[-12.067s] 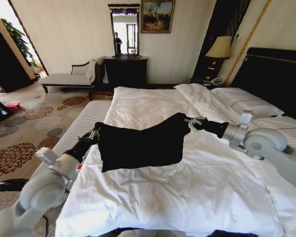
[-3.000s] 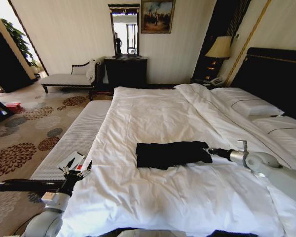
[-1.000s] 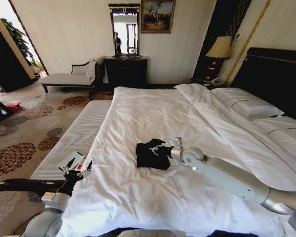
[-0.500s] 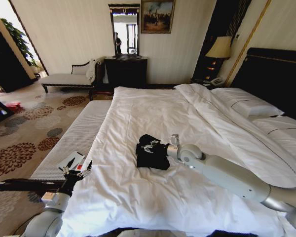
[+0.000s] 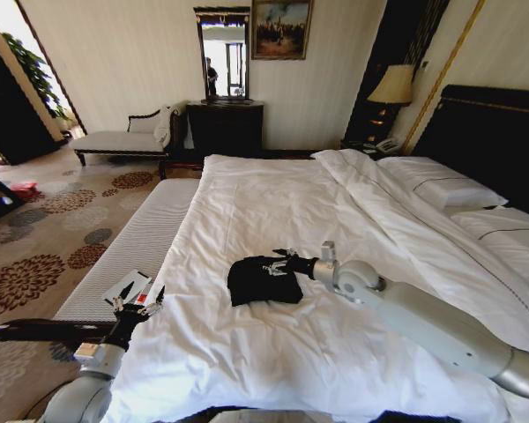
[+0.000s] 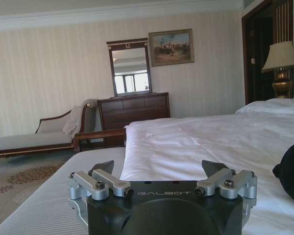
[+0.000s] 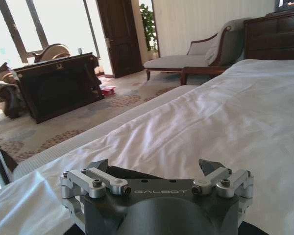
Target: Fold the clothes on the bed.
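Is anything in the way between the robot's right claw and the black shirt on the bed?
Nothing visible is in the way. The right gripper is open and already right over the folded black T-shirt, which lies on the white bed. Around the shirt there is just duvet.

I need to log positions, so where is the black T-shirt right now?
In the head view, the black T-shirt lies bunched mid-bed on the white duvet, with the right gripper at its edge.

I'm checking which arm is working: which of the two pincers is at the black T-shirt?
The right pincer, open over the folded black T-shirt on the bed. The left pincer waits open off the bed's near-left corner.
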